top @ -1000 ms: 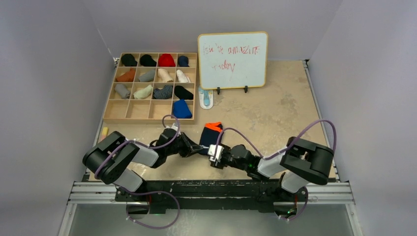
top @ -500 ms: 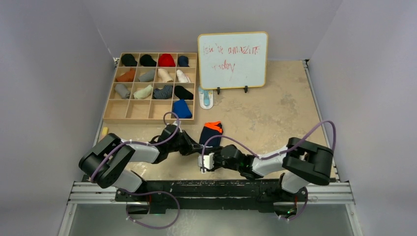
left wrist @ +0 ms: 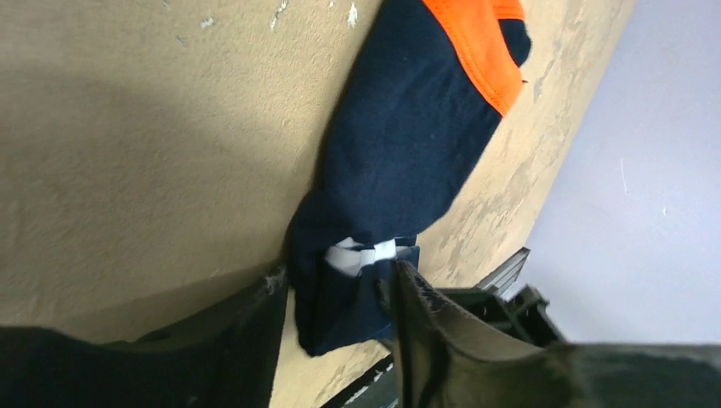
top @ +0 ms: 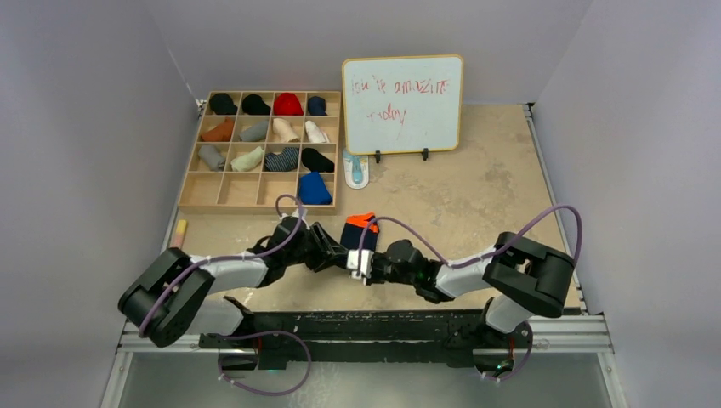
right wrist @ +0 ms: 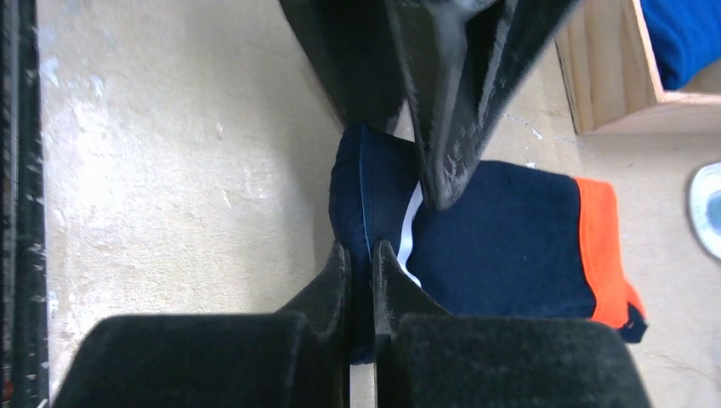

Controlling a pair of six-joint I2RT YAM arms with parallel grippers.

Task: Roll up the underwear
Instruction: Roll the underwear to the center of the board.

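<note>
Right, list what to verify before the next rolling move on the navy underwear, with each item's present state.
1. Right jaws hold the navy underwear: ok, shut on its folded near edge.
2. Left jaws open: ok, straddling the near end, though one finger touches the cloth.
3. Roll finished: not ok. Only the near end is folded over, and the orange trim end lies flat.
4. Room to roll forward: ok, bare table lies between the trim and the wooden tray.
5. Fold tight enough: cannot tell.
</note>
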